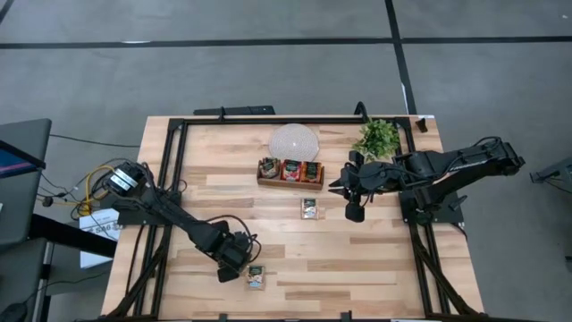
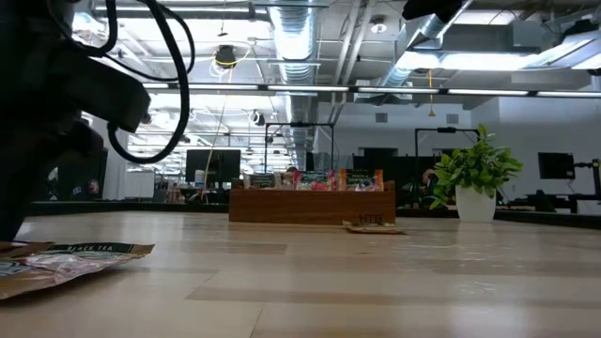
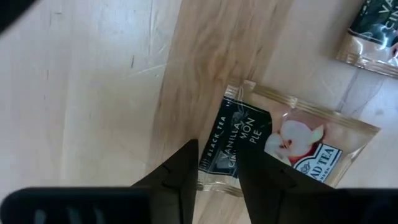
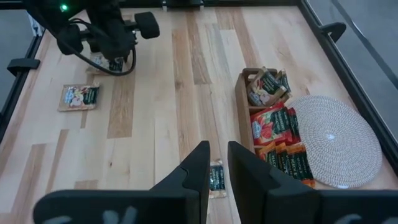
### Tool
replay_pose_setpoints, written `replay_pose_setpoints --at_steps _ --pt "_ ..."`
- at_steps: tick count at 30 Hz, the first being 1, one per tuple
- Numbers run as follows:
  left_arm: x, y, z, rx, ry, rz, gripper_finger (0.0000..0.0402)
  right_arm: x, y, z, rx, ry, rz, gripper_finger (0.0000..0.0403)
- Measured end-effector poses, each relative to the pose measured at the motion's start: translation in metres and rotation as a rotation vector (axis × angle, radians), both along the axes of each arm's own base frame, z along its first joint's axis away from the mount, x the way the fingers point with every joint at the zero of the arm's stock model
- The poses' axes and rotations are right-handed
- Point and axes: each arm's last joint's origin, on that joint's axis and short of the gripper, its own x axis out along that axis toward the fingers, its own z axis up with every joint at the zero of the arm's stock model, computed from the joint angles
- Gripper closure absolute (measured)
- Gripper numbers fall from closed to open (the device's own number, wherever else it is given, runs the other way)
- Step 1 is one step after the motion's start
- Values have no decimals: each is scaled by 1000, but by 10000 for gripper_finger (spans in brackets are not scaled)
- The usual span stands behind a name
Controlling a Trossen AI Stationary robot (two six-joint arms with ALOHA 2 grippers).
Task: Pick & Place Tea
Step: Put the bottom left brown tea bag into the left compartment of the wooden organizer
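Three loose sachets [image 1: 309, 208] — one tray [image 1: 290, 182]
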Motion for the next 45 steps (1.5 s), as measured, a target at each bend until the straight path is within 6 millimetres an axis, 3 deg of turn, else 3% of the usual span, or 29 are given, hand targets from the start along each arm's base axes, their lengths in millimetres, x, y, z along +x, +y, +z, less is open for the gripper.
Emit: replay_pose_setpoints --at_steps 4,10,14,19,29,37,45 --pt "0 0 0 -18 15 -5 325 0 0 0 -1 0 1 353" --pt "1 -1 0 -26 5 -7 392 0 0 0 -2 0 2 353" --pt "1 -1 1 -3 1 9 400 0 0 0 -2 0 2 353" --pt "3 4 15 231 -3 36 401 0 0 0 -14 2 13 353" --pt "15 12 71 641 -94 -32 402 0 0 0 -14 2 13 353" --pt "39 52 102 953 -131 -95 401 0 0 0 -21 2 17 353" --pt "75 119 103 1015 -206 136 401 0 0 0 -21 2 16 353"
